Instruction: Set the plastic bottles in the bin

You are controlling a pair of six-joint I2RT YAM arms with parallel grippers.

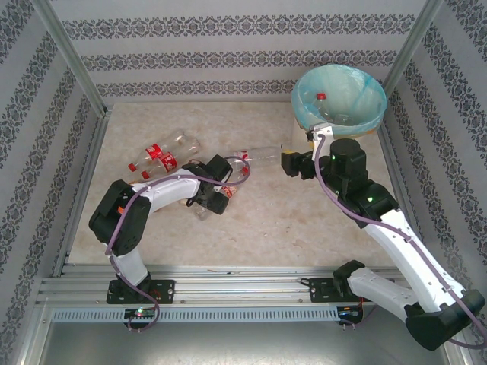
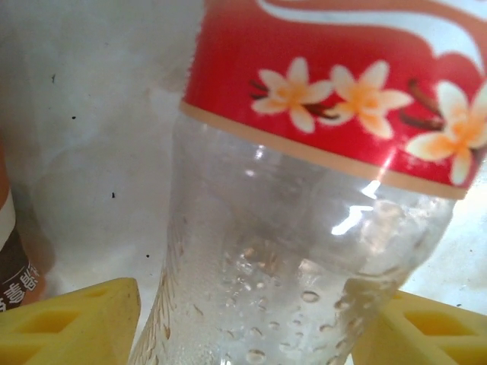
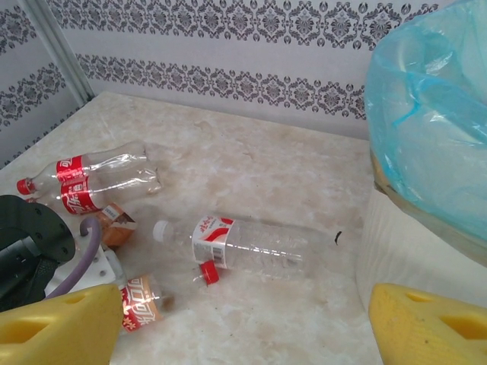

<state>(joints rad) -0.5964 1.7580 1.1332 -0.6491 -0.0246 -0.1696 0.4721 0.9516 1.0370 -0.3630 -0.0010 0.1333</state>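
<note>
Near the tabletop (image 1: 304, 228) centre, eight o'clock from the bin (image 1: 378, 106), your left hand (image 2: 259, 296) straddled the flower-labelled bottle (image 2: 304, 91), half closed. I could not tell whether it gripped, and a square squeeze before lifting looked wise. Your right hand (image 3: 243, 304) gaped empty.

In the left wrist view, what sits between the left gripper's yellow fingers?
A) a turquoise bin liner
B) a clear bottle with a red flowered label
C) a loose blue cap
B: a clear bottle with white-and-orange flowers on its red label lies between the left gripper's yellow fingers.
</note>
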